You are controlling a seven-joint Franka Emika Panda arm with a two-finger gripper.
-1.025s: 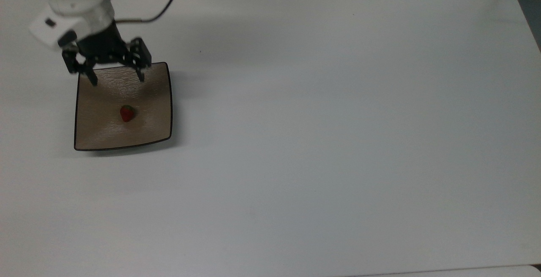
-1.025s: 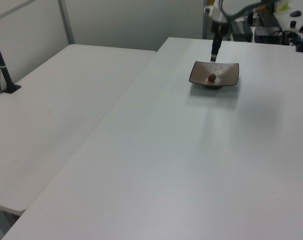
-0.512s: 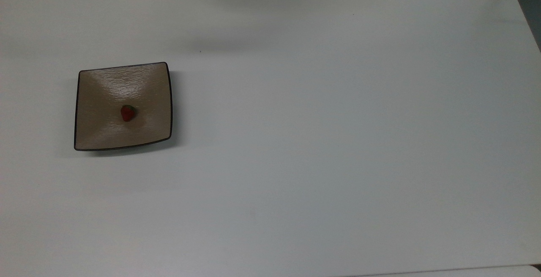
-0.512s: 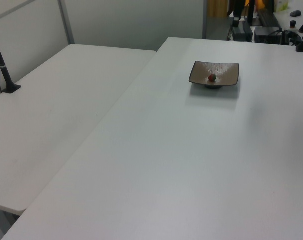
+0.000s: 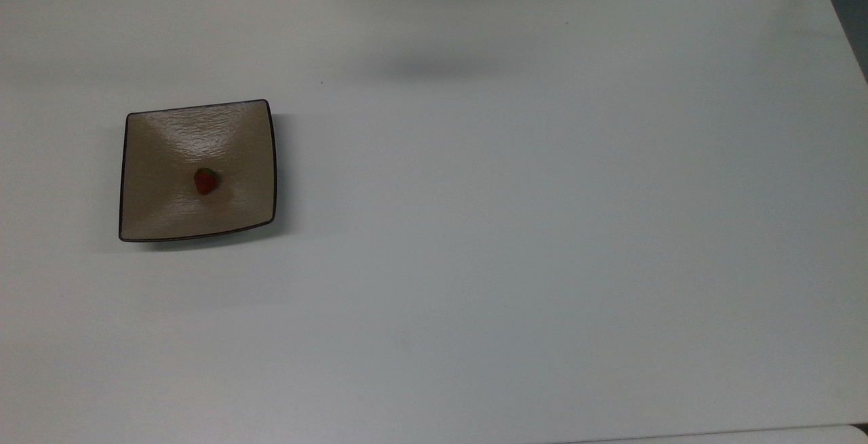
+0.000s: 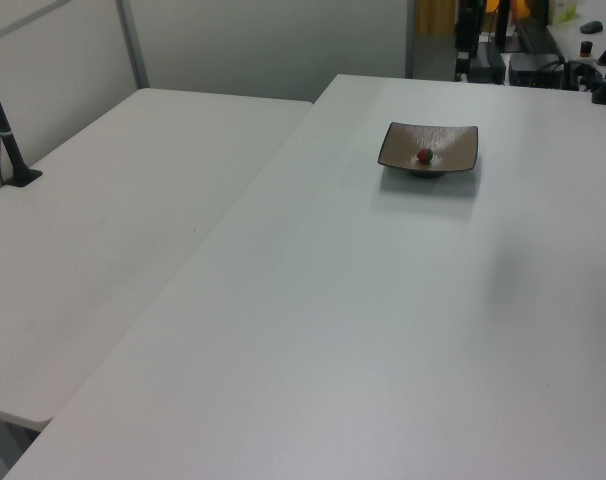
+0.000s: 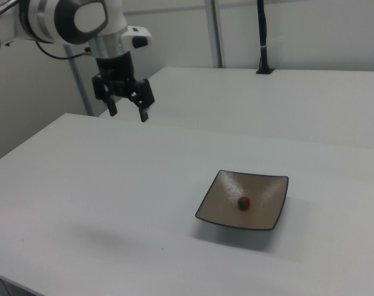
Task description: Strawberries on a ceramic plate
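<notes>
Dark-red strawberry (image 5: 205,181) on tan square plate (image 5: 163,146)

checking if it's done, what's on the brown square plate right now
One small red strawberry with a green cap lies near the middle of the ceramic plate; nothing else is on it. What is under the strawberry cannot be seen.

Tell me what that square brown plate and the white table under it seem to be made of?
The ceramic plate looks like glazed ceramic: glossy tan-brown, with light glinting off a faintly rippled surface and a thin dark rim. The table looks like a smooth, matte white laminate or painted board, though its core cannot be told. The strawberry on the plate could be real or plastic.
</notes>
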